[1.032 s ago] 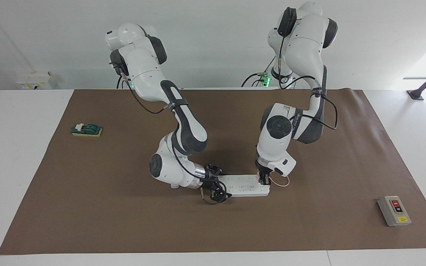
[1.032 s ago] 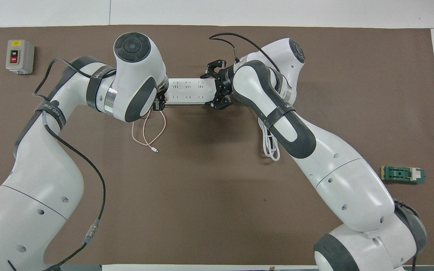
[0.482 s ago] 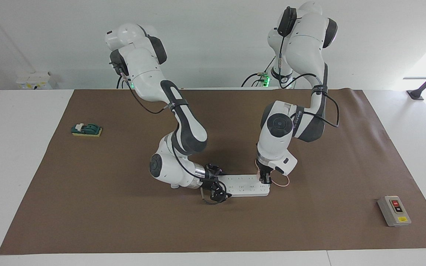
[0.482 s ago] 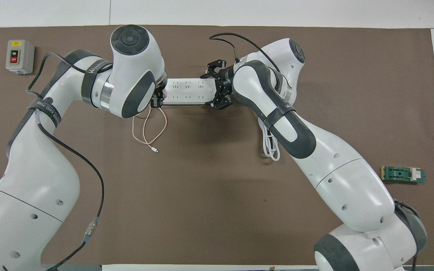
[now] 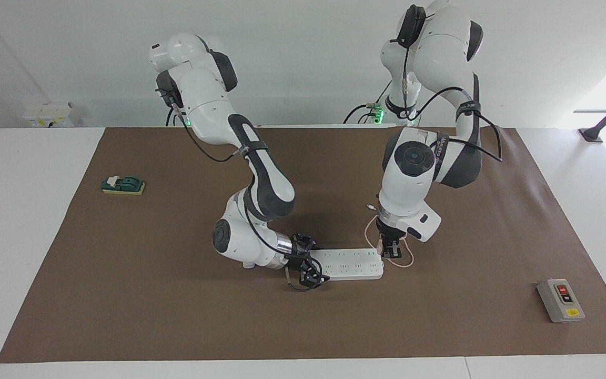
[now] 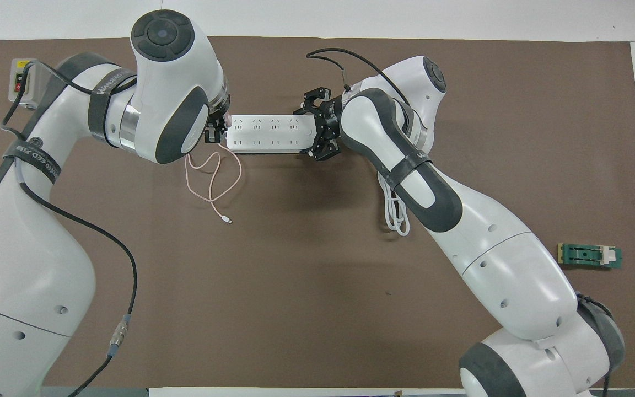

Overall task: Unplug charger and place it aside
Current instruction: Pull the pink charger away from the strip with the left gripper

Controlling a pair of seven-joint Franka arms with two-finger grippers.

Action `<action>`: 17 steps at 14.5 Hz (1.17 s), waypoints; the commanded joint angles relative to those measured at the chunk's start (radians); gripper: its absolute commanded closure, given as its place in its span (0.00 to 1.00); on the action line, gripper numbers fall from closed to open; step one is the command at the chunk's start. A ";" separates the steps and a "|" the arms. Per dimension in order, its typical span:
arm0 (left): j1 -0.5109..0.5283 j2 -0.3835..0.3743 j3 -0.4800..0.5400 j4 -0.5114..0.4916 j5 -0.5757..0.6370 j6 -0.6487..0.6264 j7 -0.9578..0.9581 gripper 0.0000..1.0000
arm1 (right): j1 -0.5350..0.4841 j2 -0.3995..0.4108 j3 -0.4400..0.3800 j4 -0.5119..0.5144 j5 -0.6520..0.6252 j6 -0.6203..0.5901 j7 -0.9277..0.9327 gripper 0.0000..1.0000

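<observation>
The pale pink charger (image 6: 228,118) is out of the long white power strip (image 5: 350,263) and sits between the fingers of my left gripper (image 5: 390,249), just off the strip's end toward the left arm's end of the table. Its thin pink cable (image 6: 214,179) hangs from the gripper and loops on the brown mat, also visible in the facing view (image 5: 407,259). My right gripper (image 5: 308,271) is clamped on the strip's other end (image 6: 268,134) and holds it on the mat.
A grey switch box (image 5: 561,300) stands near the mat's corner at the left arm's end, partly covered by the left arm in the overhead view. A green block (image 5: 123,185) lies at the right arm's end. A coiled white cord (image 6: 397,212) lies under the right arm.
My left gripper has lifted off the strip's end with the charger and moved toward the left arm's end of the table, dragging the pink cable. The right gripper and the strip stayed put.
</observation>
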 commanded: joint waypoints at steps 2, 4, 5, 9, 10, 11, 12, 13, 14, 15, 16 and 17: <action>0.050 -0.148 -0.010 -0.127 0.010 -0.017 0.204 1.00 | 0.006 0.010 0.007 -0.022 0.004 0.083 -0.050 0.00; 0.081 -0.211 -0.018 -0.190 0.006 -0.022 0.345 1.00 | 0.015 0.008 0.006 -0.022 0.005 0.083 -0.047 0.00; 0.096 -0.237 -0.020 -0.216 0.006 -0.023 0.404 1.00 | 0.015 0.008 0.006 -0.022 0.005 0.083 -0.047 0.00; 0.160 -0.397 -0.030 -0.385 0.003 -0.025 0.738 1.00 | 0.011 -0.001 0.003 -0.022 0.005 0.074 -0.041 0.00; 0.200 -0.435 -0.052 -0.440 0.003 -0.017 0.825 1.00 | 0.009 -0.009 0.001 -0.024 0.004 0.071 -0.039 0.00; 0.235 -0.469 -0.070 -0.491 0.000 -0.008 0.929 1.00 | 0.003 -0.019 0.000 -0.032 0.004 0.068 -0.030 0.00; 0.264 -0.493 -0.073 -0.534 -0.011 0.004 1.029 1.00 | 0.001 -0.035 -0.003 -0.044 0.004 0.064 -0.026 0.00; 0.278 -0.516 -0.075 -0.570 -0.031 0.024 1.133 1.00 | -0.003 -0.051 -0.003 -0.059 0.004 0.063 -0.024 0.00; 0.283 -0.533 -0.073 -0.604 -0.052 0.038 1.236 1.00 | -0.009 -0.073 -0.005 -0.082 0.004 0.063 -0.020 0.00; 0.303 -0.538 -0.075 -0.626 -0.063 0.047 1.328 1.00 | -0.009 -0.093 -0.014 -0.102 0.002 0.063 -0.020 0.00; 0.312 -0.538 -0.073 -0.640 -0.079 0.058 1.436 1.00 | -0.009 -0.117 -0.026 -0.128 0.002 0.063 -0.020 0.00; 0.318 -0.538 -0.070 -0.650 -0.115 0.062 1.519 1.00 | -0.009 -0.136 -0.031 -0.149 0.002 0.062 -0.020 0.00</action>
